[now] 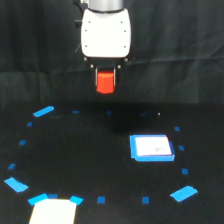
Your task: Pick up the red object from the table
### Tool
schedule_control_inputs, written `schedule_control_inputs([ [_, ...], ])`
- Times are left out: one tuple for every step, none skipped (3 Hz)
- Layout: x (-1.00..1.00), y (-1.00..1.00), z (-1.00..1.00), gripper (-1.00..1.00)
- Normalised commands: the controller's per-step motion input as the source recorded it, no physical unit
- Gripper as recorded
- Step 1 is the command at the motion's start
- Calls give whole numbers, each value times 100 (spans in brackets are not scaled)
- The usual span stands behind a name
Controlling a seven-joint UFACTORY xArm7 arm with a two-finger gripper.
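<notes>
The black matte table (90, 150), dotted with small blue tape marks (101, 200) arranged in a ring, is being seen spread across the lower part of the exterior view. Above it, the white-bodied gripper (105, 82) of the arm is being held well clear of the surface, near the top centre. A flat white square with a blue border (152, 148) is lying on the table toward the exterior view's right, untouched, and a pale block (51, 212) is being cut off by the bottom edge. The small bright red-orange block (105, 83) is being clamped between the dark jaws, which are closed against its sides; it is hanging apart from the table, with no contact below it. The pick-up is therefore being judged as essentially done: grasp and lift are made, and only a secure hold is left. No containers are being shown, so nothing is being held in any
</notes>
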Motion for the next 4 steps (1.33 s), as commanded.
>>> schedule_control_inputs([
  [8,15,-22,-99],
  [4,10,-5,-100],
  [8,10,4,-100],
  [-24,18,-22,-100],
])
